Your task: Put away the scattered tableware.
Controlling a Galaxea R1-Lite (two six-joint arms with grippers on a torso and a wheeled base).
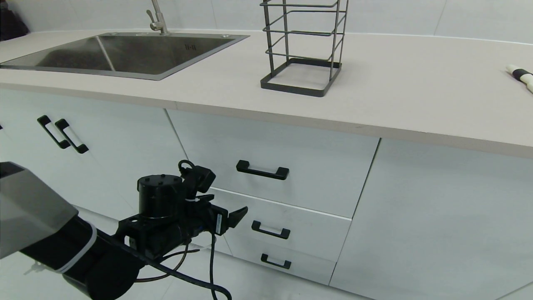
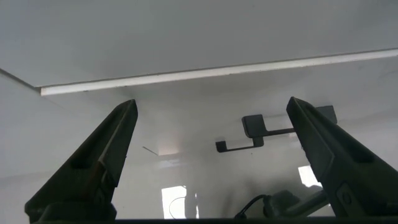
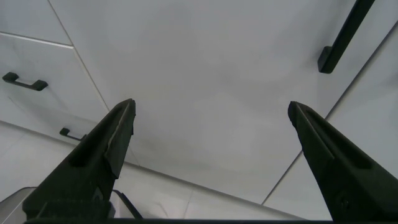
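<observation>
Evidently little of the job is done yet. Nearest, the left gripper (image 1: 235, 216) hangs low in front of the white drawer stack, its jaws spread and holding nothing; the left wrist view (image 2: 211, 102) looks between them at a drawer front and a black handle (image 2: 267, 127). The right gripper (image 3: 210, 104) faces the plain cabinet fronts, its jaws likewise spread wide with nothing between them. Behind the left gripper, the three drawers are all shut, judging by the flush fronts at the top drawer handle (image 1: 262, 171), the middle drawer handle (image 1: 270, 230) and the bottom drawer handle (image 1: 275, 261). Above them runs the pale desk (image 1: 416, 108). On it stands a dark wire rack (image 1: 304, 46) with no tableware in it. Well apart from the rack, at the right edge of the head view, lies a white utensil handle with a dark band (image 1: 520, 75), flat on the desk and untouched. The rest of it is cut off, so I cannot tell what kind of utensil it is. Farthest back on the left sit the steel sink (image 1: 125, 54) and its faucet (image 1: 157, 18). That utensil remains to be picked up and stowed, and whether it belongs in the rack or a drawer I cannot tell.
</observation>
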